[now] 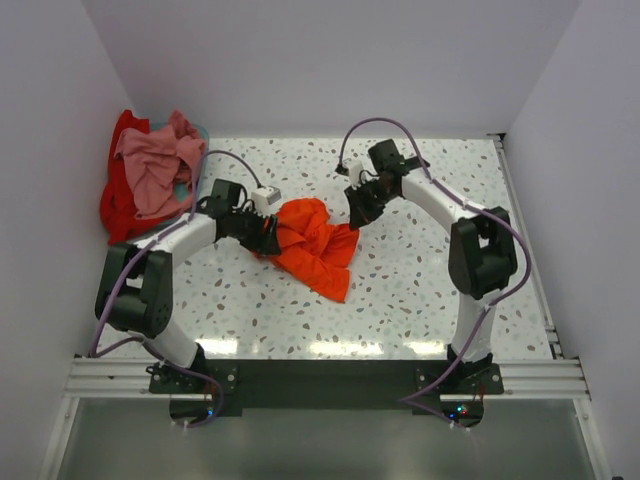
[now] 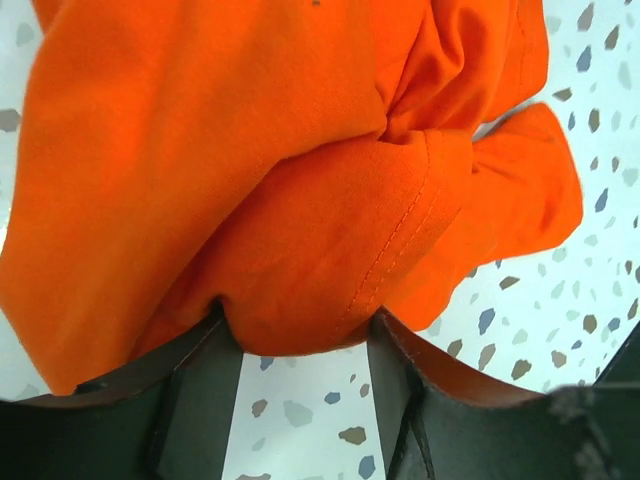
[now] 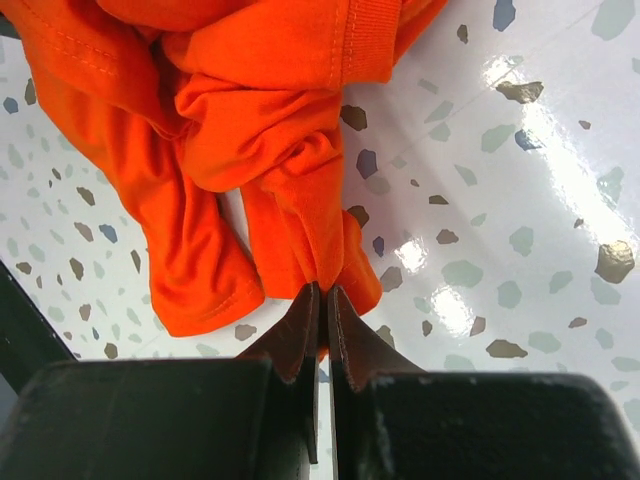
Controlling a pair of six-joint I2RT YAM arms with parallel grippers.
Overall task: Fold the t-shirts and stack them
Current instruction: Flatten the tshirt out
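Bright orange shirt [image 1: 315, 243] mid-frame; dusty pink shirt [image 1: 155, 165] over red shirt [image 1: 120, 205] at upper left; white table [image 1: 420, 290] speckled grey and brown; arms [image 1: 440, 205] white and black, cables [image 1: 375, 125] purple

bright overhead light, glossy table [image 3: 520, 150] glare (wrist foregrounds blurred).

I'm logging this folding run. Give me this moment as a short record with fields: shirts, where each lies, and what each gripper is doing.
orange t-shirt: crumpled at the middle of the table, not folded
pink t-shirt: bunched on the red one, far left corner
red t-shirt: bunched beneath the pink one
left gripper: jaws apart, orange cloth bulging between the fingers
right gripper: shut on a pinch of the orange t-shirt
stack: not started
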